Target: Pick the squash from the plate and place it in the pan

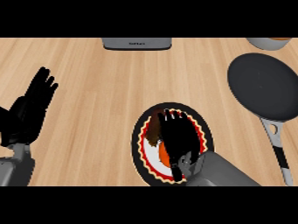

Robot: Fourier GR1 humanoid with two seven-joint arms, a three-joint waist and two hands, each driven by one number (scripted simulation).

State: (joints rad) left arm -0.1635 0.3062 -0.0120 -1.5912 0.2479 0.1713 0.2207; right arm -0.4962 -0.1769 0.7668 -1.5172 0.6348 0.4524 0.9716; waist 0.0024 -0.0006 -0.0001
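Wooden worktop (106, 92): our right hand (177, 140) lies straight-fingered over the squash (164, 159) on its plate (137, 135); left hand (29, 109) rests open; pan (267, 87) sits apart.

matt dark pan (267, 85), wood-grain counter (112, 87)

The squash (164, 159) lies on the plate (137, 141), mostly hidden under the right hand (177, 138). Only an orange patch and a brownish end show. The plate has a black rim, a red scalloped band and a white middle. The dark round pan (267, 85) sits on the desk (99, 87), apart to the plate's right, its handle pointing toward the near edge.
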